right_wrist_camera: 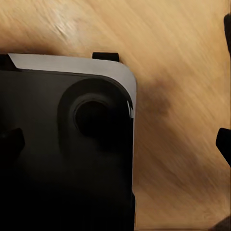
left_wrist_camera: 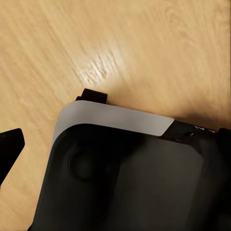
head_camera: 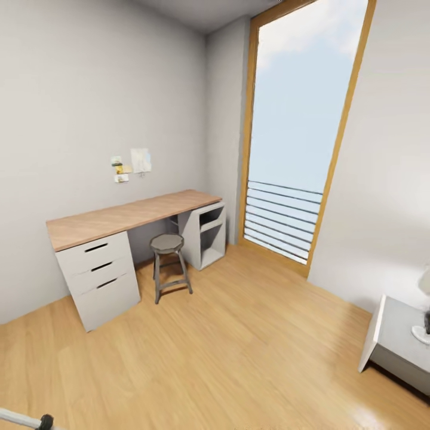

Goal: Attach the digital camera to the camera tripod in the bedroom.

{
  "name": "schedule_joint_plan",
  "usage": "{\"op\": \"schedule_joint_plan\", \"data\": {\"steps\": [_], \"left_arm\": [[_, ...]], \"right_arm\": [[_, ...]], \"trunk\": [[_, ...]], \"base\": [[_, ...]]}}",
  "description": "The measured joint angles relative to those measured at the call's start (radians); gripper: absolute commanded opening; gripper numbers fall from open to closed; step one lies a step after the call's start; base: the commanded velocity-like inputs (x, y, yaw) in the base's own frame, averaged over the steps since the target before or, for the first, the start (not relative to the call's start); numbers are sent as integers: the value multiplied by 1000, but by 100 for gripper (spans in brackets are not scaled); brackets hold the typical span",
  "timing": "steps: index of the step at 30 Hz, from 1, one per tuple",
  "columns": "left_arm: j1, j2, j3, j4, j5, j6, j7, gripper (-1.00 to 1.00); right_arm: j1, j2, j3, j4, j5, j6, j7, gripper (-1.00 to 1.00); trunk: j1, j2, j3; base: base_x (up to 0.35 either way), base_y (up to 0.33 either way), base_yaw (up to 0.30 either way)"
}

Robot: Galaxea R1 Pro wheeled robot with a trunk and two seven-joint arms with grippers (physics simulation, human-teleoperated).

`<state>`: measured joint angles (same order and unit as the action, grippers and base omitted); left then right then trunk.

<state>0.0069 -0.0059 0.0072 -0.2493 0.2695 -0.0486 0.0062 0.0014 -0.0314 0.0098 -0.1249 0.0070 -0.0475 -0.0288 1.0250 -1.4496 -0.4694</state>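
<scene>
Stool (head_camera: pixel 169 263) under desk (head_camera: pixel 119 218), window (head_camera: pixel 298 131) rt.

A wood floor (head_camera: pixel 239 334) carries desk (head_camera: pixel 128 216) and stool (head_camera: pixel 168 263).

A wood-topped desk (head_camera: pixel 119 218) with three grey drawers (head_camera: pixel 100 266) stands against the wall, a round stool (head_camera: pixel 168 243) tucked just beside it. Paper notes (head_camera: pixel 132 162) are pinned above. Near the right edge sits a grey nightstand (head_camera: pixel 391 334).
</scene>
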Motion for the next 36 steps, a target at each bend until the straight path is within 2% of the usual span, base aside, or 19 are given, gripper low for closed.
{"op": "schedule_joint_plan", "data": {"steps": [36], "left_arm": [[0, 1, 0, -1, 2, -1, 1, 100]], "right_arm": [[0, -2, 0, 0, 1, -1, 0, 100]], "trunk": [[0, 0, 0]], "base": [[0, 0, -291]]}}
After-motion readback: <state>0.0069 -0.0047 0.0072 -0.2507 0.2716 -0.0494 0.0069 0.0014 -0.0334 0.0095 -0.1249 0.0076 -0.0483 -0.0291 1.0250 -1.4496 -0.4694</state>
